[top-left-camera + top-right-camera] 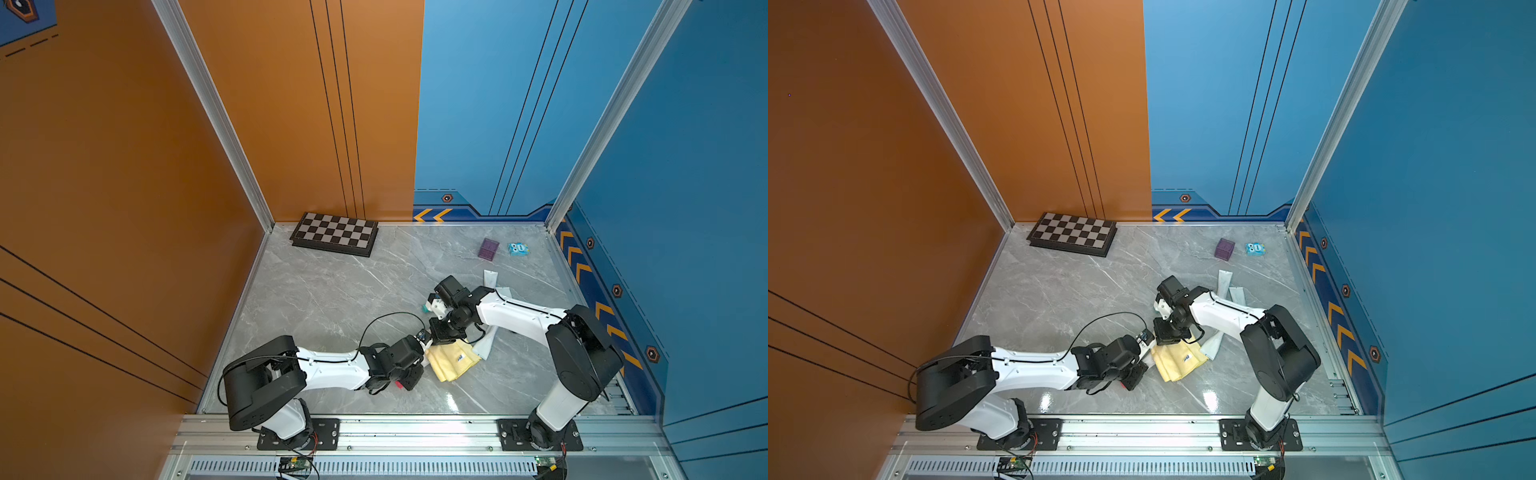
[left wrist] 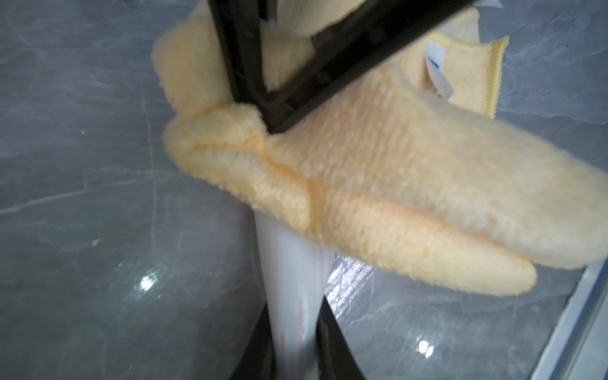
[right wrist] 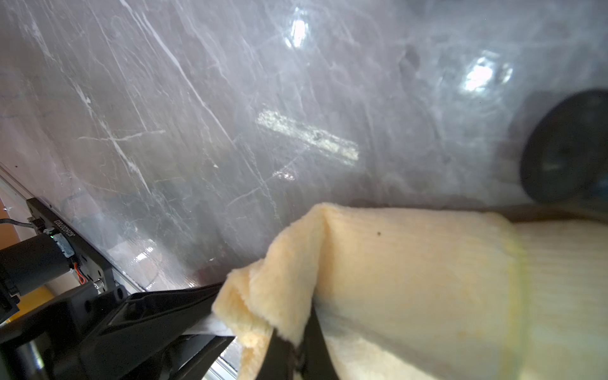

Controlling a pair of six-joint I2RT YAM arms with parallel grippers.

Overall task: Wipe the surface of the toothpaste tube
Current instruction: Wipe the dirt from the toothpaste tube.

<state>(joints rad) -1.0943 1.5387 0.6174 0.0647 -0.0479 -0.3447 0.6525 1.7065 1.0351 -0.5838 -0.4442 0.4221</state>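
Observation:
A white toothpaste tube (image 2: pixel 289 279) sticks out from between the jaws of my left gripper (image 2: pixel 294 335), which is shut on it. A folded yellow cloth (image 2: pixel 378 171) lies draped over the tube and hides its far part. My right gripper (image 3: pixel 296 348) is shut on a bunched corner of the cloth (image 3: pixel 411 279), right beside the left gripper's black fingers (image 3: pixel 148 316). In both top views the two grippers (image 1: pixel 424 341) (image 1: pixel 440 337) meet at the cloth's (image 1: pixel 453 359) left edge, near the front middle of the table. Only a sliver of the tube (image 3: pixel 210 327) shows in the right wrist view.
A folded chessboard (image 1: pixel 334 234) sits at the back left. A purple box (image 1: pixel 488 248) and a small blue box (image 1: pixel 518 248) stand at the back right. Two white tubes (image 1: pixel 490 277) (image 1: pixel 503 292) lie behind the right arm. A white flat piece (image 1: pixel 486 345) shows past the cloth's right edge.

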